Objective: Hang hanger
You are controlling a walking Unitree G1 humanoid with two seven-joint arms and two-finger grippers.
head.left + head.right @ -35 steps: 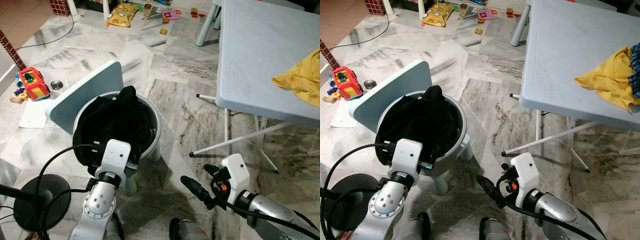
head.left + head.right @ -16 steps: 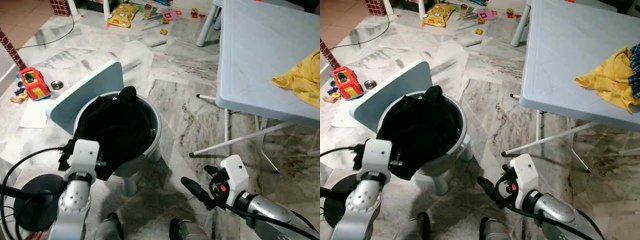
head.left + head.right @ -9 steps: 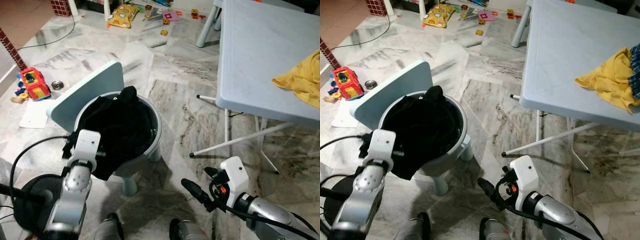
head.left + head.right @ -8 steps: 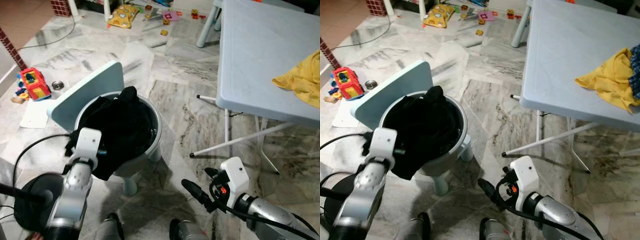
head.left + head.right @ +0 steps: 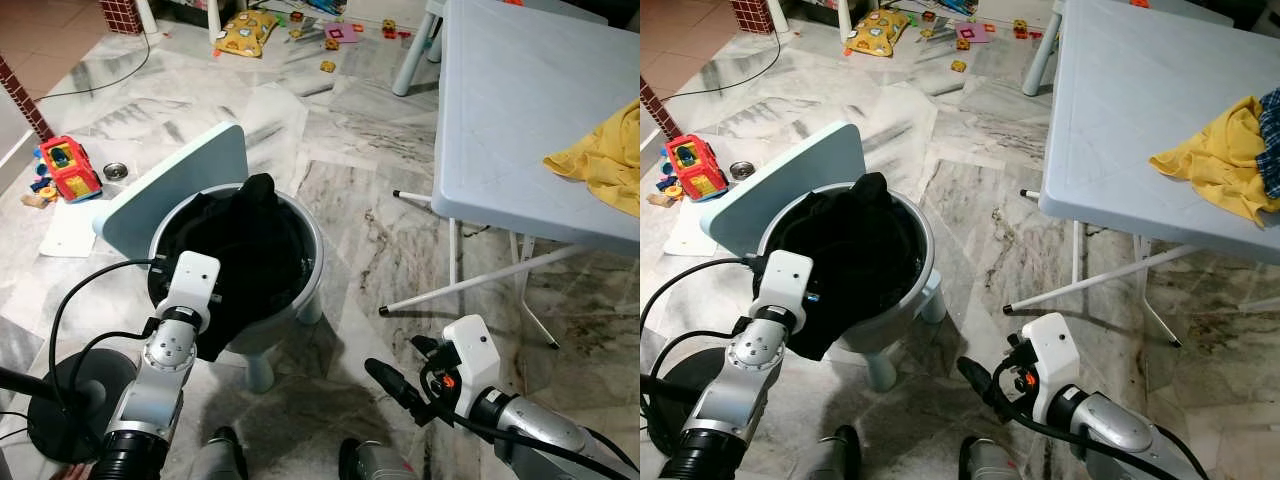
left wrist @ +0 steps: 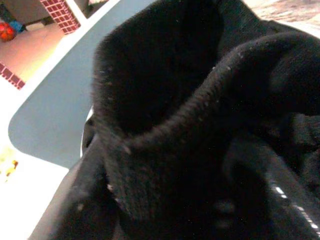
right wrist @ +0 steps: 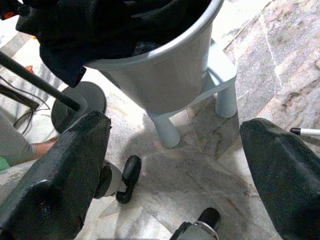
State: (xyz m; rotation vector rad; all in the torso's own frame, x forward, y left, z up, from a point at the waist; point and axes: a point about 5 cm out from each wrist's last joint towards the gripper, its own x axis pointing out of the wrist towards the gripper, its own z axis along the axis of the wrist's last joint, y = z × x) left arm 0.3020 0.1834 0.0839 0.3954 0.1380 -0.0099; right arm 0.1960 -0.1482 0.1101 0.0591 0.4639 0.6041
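No hanger can be made out. A black garment (image 5: pixel 240 250) fills a grey tub (image 5: pixel 312 262) on a small light-blue chair, one fold spilling over the tub's near-left rim. The left end effector (image 5: pixel 205 300) sits at that fold, its wrist view pressed against the dark cloth; whether its fingers grip cannot be told. The right end effector (image 5: pixel 385 385) hovers low, near and right of the tub, fingers spread wide. Far right, a yellow cloth (image 5: pixel 600 160) lies on the desk (image 5: pixel 510 110).
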